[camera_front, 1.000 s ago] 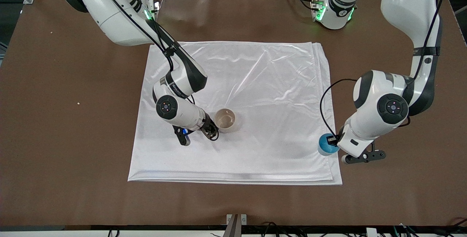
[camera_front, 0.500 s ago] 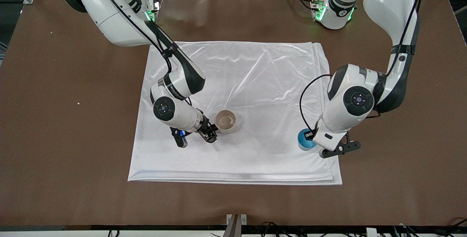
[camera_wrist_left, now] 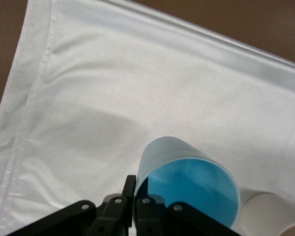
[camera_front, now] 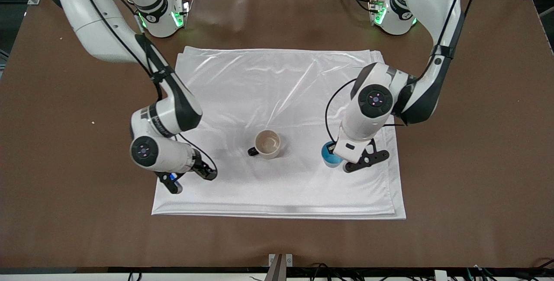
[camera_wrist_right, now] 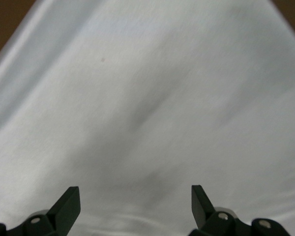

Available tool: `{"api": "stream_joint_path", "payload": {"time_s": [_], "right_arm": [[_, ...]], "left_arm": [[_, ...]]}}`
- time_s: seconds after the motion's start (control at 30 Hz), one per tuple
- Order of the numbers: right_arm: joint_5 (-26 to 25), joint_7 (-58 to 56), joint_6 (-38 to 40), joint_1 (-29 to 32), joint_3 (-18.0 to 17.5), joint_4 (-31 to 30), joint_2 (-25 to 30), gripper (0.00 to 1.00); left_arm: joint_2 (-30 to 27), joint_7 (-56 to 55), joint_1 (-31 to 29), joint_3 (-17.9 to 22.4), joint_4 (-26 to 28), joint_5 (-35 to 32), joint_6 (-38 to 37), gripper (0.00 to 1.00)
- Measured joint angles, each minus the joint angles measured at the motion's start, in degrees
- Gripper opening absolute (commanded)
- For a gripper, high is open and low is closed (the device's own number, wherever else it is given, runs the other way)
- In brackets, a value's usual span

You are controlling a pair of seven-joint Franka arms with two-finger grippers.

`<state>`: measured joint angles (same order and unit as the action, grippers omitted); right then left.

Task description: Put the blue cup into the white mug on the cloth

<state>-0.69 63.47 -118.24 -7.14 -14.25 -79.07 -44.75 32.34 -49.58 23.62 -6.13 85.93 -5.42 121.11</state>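
The blue cup [camera_front: 330,157] is held by its rim in my left gripper [camera_front: 336,151], over the cloth [camera_front: 281,86] between the mug and the cloth's edge at the left arm's end. In the left wrist view the gripper [camera_wrist_left: 137,194] pinches the blue cup's [camera_wrist_left: 191,182] wall, one finger inside and one outside. The white mug [camera_front: 267,143] stands upright on the cloth, its black handle pointing toward the right arm's end; its rim shows in the left wrist view [camera_wrist_left: 270,216]. My right gripper [camera_front: 210,172] is open and empty over the cloth, apart from the mug. In the right wrist view [camera_wrist_right: 133,204] it has only cloth [camera_wrist_right: 152,98] under it.
The cloth lies on a brown table [camera_front: 65,121]. Bare table surrounds the cloth on all sides. The arm bases stand along the table's edge farthest from the front camera.
My left gripper has carried the blue cup from the cloth's edge in over the cloth toward the mug. My right gripper has drawn back from the mug's handle toward the right arm's end.
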Motion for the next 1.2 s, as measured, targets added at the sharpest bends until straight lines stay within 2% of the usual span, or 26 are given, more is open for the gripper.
{"api": "stream_joint_path", "payload": {"time_s": [0.3, 0.43, 0.63, 0.97, 1.2], "right_arm": [[-0.5, -23.4, 7.9, 10.2, 0.0, 0.2, 2.5, 1.00], [-3.7, -29.9, 8.9, 12.3, 0.1, -0.4, 3.9, 1.00], [-8.4, -31.2, 9.3, 11.8, -0.4, -5.5, 9.8, 1.00], [-8.8, -33.7, 10.0, 11.2, -0.5, -18.2, 23.6, 1.00], [-9.0, -35.8, 10.3, 11.2, -0.4, -23.0, 30.1, 1.00]], "left_arm": [[0.0, -5.3, 5.1, 0.0, -2.2, 0.0, 0.4, 0.00], [0.0, -6.7, 7.3, -0.1, -2.3, 0.0, 1.5, 0.00], [0.4, -9.4, 9.4, 0.0, -2.3, 0.0, 4.2, 0.00], [3.7, -10.5, 12.5, 0.0, -2.1, 0.0, 12.4, 0.00], [6.2, -12.3, 14.3, 0.0, -2.0, 0.0, 15.7, 0.00]]}}
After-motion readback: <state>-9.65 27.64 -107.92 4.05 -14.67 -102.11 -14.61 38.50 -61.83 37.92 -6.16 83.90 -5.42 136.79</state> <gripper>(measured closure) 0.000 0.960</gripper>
